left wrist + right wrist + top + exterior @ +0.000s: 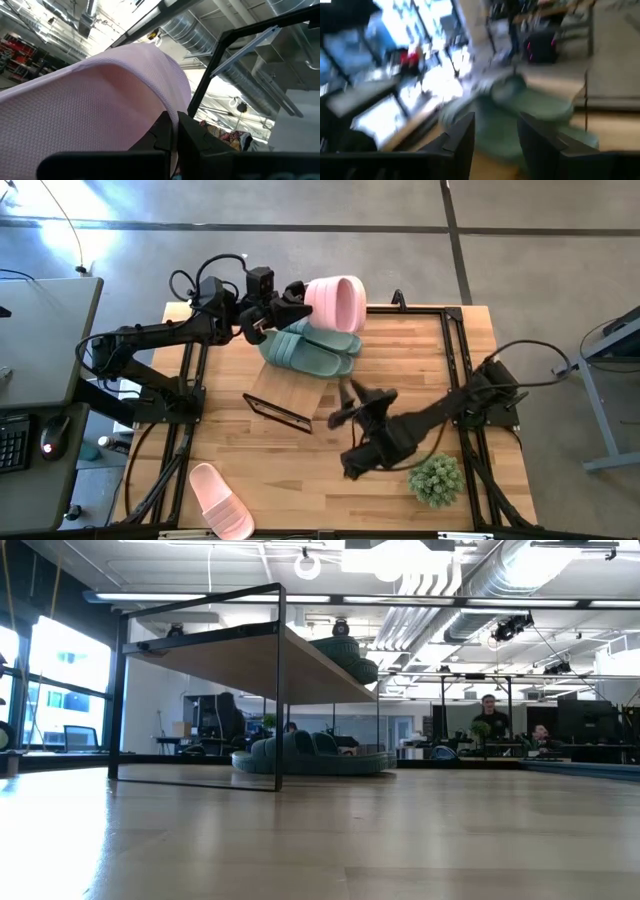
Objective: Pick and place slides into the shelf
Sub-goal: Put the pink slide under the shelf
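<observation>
Jaws of left gripper [297, 298] pinch pale pink slide [335, 303]; right gripper [352, 395] jaws spread.

A: What sort of place is this?

B: An open-plan office used as a robotics lab. Exposed silver ventilation ducts [520, 585] and strip lights run along the ceiling, and rows of desks with dark monitors [590, 725] fill the background.

A: Anything else?

B: A person [489, 715] stands among the desks, and a grey polished concrete floor [300, 270] surrounds the light wooden work table [300, 480].
</observation>
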